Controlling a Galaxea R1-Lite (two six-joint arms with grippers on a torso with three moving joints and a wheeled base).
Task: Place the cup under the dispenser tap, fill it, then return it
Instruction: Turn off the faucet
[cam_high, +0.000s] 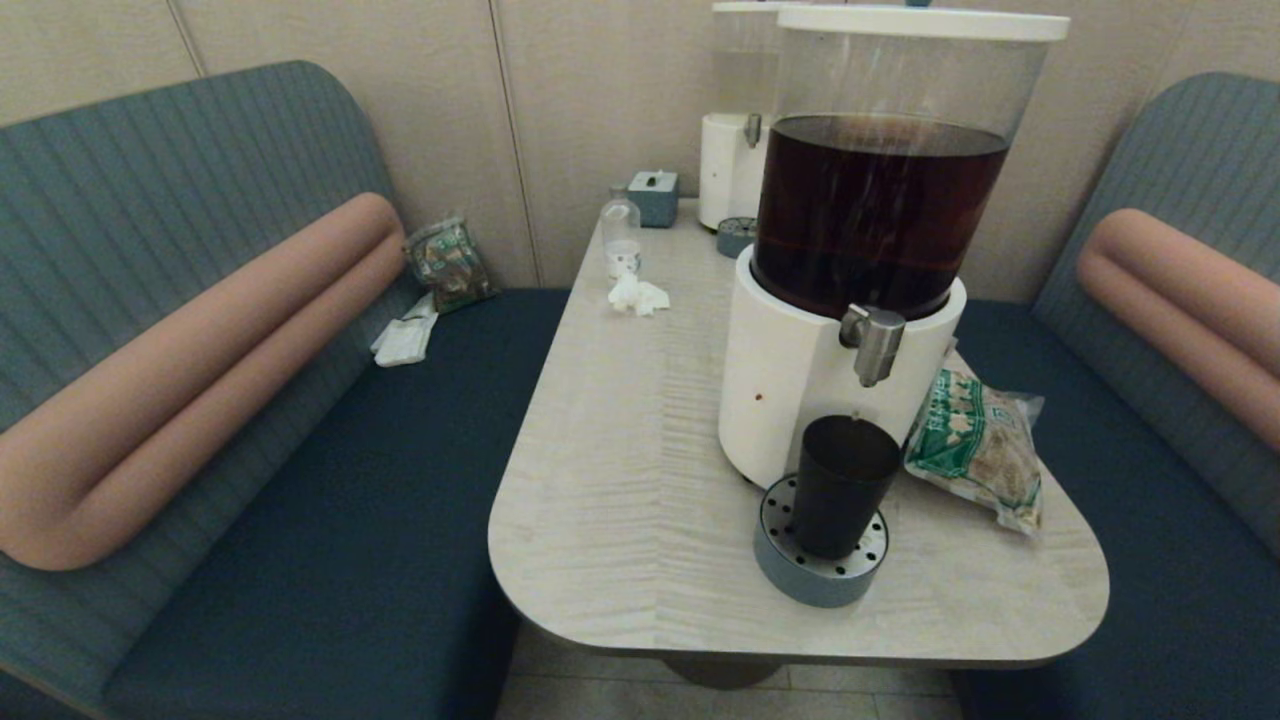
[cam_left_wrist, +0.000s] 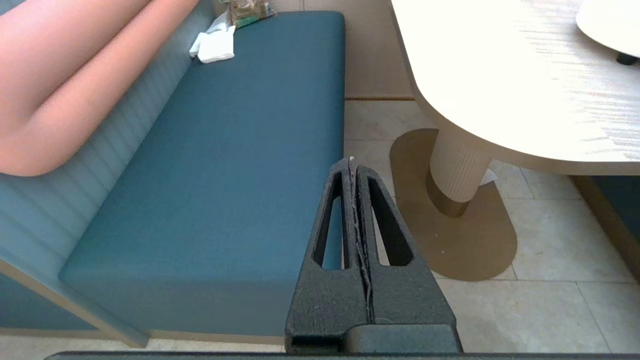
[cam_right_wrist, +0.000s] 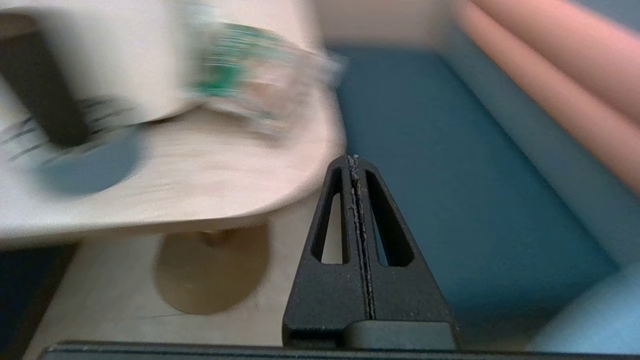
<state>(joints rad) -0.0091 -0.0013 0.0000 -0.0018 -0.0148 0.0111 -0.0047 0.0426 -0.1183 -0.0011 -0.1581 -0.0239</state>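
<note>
The cup (cam_high: 843, 485) is black, dull and smooth, wider at the top than at the bottom. It stands upright on a round grey drip tray (cam_high: 820, 575) with small holes in its metal top. The tray sits on the table (cam_high: 620, 480), which is pale wood with a wavy grain and rounded corners. The cup is right below the dispenser tap (cam_high: 874, 343), a short shiny steel tube. The tap sticks out of the big dispenser's (cam_high: 800, 375) round white base. Above the base is a clear tank with dark brown liquid (cam_high: 875, 215) in it.

Just beside the base lies a crinkly green and white snack bag (cam_high: 975, 445). Farther back stand a smaller dispenser (cam_high: 735, 150), a small clear bottle (cam_high: 621, 235), a crumpled white tissue (cam_high: 638, 295) and a little grey box (cam_high: 654, 196).

Only the head view shows the tap and the tank, and it shows no arms. The left wrist view shows the left gripper (cam_left_wrist: 354, 167), black and rough, with its two fingers pressed together and holding nothing. It hangs low by the blue bench seat (cam_left_wrist: 225, 165), with the ribbed table leg (cam_left_wrist: 457, 170) and the tiled floor beyond it. The right wrist view is smeared. It shows the right gripper (cam_right_wrist: 354, 164) closed too and empty, off the table's edge over the other blue seat (cam_right_wrist: 450, 175), with the cup (cam_right_wrist: 42, 95) well apart from it.
</note>
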